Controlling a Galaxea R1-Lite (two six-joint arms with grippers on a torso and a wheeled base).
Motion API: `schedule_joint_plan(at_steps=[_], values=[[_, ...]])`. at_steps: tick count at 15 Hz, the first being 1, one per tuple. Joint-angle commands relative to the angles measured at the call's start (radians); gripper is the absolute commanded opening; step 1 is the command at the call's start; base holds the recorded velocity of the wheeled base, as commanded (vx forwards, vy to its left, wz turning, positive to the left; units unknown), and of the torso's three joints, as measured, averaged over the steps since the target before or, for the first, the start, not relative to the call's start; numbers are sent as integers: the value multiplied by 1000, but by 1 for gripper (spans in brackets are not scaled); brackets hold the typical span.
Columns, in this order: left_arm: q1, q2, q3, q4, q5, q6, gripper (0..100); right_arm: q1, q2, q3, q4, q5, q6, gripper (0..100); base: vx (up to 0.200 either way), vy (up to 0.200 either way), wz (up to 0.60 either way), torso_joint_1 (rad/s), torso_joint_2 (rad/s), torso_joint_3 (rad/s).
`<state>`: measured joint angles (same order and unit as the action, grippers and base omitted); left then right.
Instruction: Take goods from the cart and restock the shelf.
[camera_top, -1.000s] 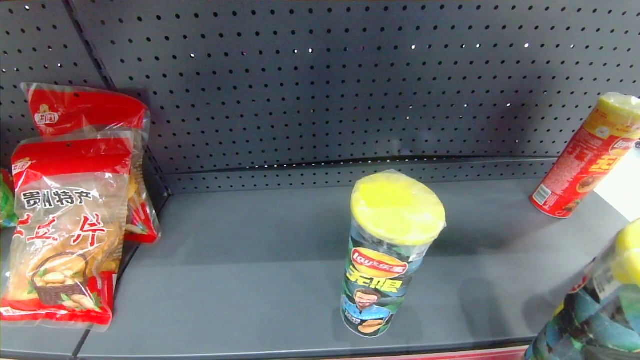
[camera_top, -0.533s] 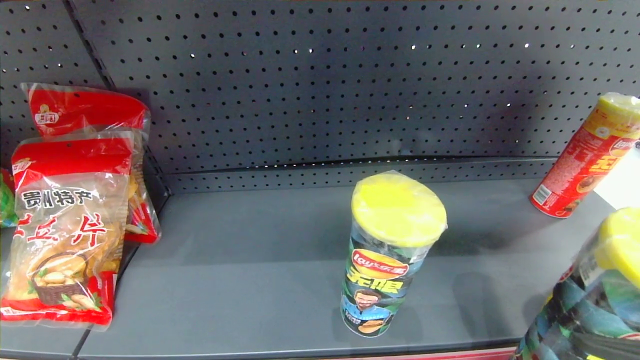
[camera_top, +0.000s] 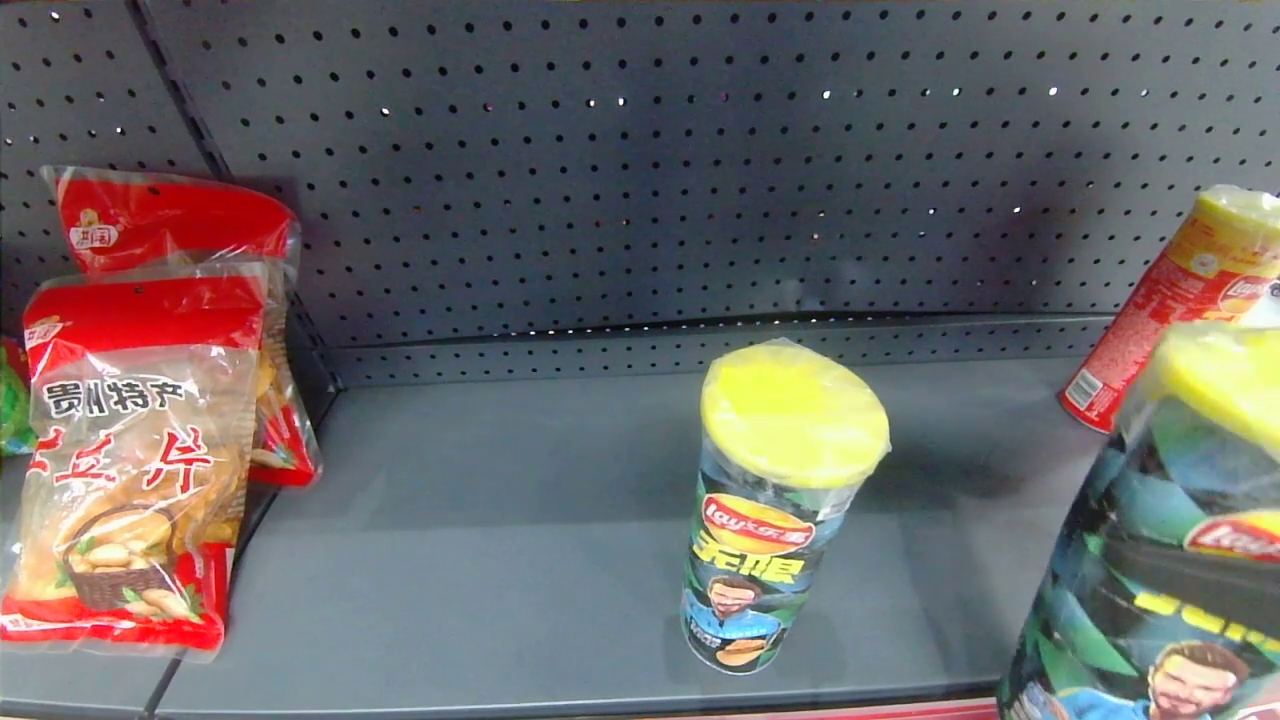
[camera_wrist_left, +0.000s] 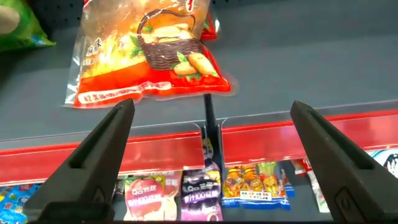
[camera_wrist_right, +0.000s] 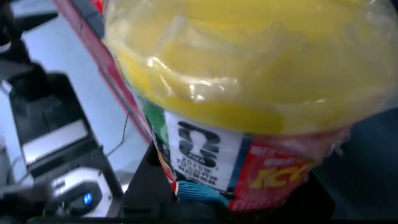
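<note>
A shop: pegboard shelf (camera_top: 500, 520) stocked with snack bags (camera_top: 130, 450) and cans (camera_top: 775, 500).

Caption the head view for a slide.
Chip can held at the shelf front, right of an upright can; snack bags at left.

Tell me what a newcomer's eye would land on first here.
A yellow-lidded can stands upright by itself in the middle of the grey shelf. A second can of the same design looms at the right front edge, held in the right gripper, with a red can behind it near the pegboard. Red snack bags stand at the shelf's left end.
</note>
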<state>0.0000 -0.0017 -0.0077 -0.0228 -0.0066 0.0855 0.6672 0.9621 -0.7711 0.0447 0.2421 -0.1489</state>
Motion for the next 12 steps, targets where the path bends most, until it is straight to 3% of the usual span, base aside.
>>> schedule_joint_plan(at_steps=[1, 2, 4, 8, 10, 12], values=[[0, 2, 0, 0, 0, 0, 100, -23, 87, -19, -72, -37, 74, 0, 0, 0, 0, 0, 0, 0], [0, 2, 0, 0, 0, 0, 100, -57, 116, -27, -105, -43, 88, 0, 0, 0, 0, 0, 0, 0], [0, 2, 0, 0, 0, 0, 100, -259, 270, -88, -246, 19, 54, 0, 0, 0, 0, 0, 0, 0], [0, 2, 0, 0, 0, 0, 100, -525, 583, -244, -344, 289, -207, 0, 0, 0, 0, 0, 0, 0], [0, 2, 0, 0, 0, 0, 100, -540, 684, -320, -342, 362, -264, 0, 0, 0, 0, 0, 0, 0], [0, 2, 0, 0, 0, 0, 100, -465, 716, -392, -339, 368, -250, 0, 0, 0, 0, 0, 0, 0]])
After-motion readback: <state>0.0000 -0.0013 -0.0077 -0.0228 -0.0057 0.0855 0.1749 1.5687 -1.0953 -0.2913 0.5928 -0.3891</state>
